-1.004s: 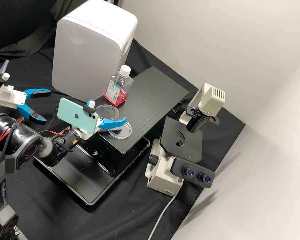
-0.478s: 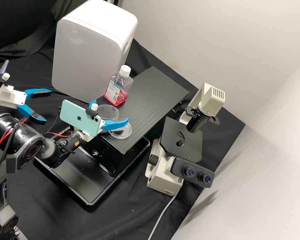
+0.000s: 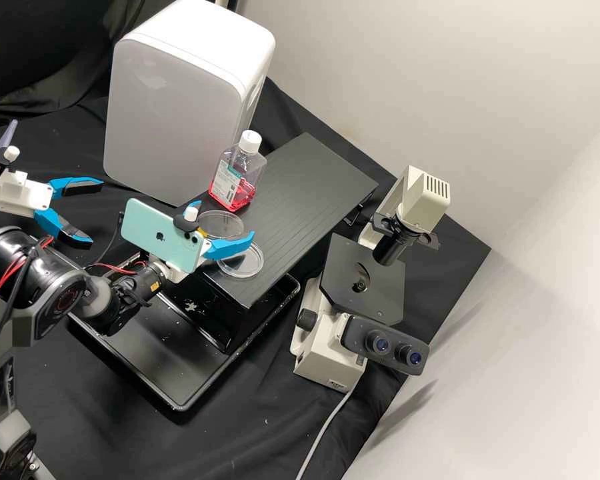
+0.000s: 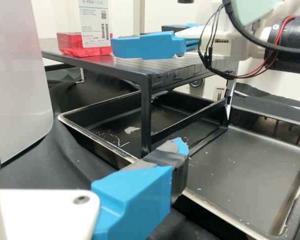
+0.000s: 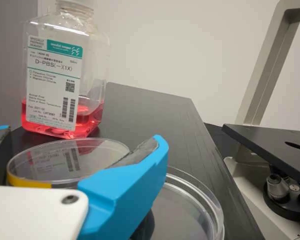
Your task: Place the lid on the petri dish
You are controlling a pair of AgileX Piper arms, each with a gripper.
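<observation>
A clear round lid (image 3: 221, 225) (image 5: 65, 155) with a yellow strip on its rim sits between the blue fingers of my right gripper (image 3: 223, 221) (image 5: 80, 137), which is shut on it just above the black platform (image 3: 307, 187). The open petri dish (image 3: 241, 260) (image 5: 190, 205) lies on the platform close beside the lid, partly under one finger. My left gripper (image 3: 93, 209) hangs open and empty off the platform's left side, over the black cloth; one of its fingers (image 4: 140, 195) shows in the left wrist view, near the tray.
A bottle of red liquid (image 3: 235, 175) (image 5: 62, 85) stands on the platform just behind the lid. A white box (image 3: 180, 93) rises behind it. The microscope (image 3: 373, 280) stands to the right. A black tray (image 3: 167, 353) (image 4: 240, 175) lies under the platform's front.
My right gripper has shifted a little to the right with the lid, closer to the dish. The left arm has stayed still.
</observation>
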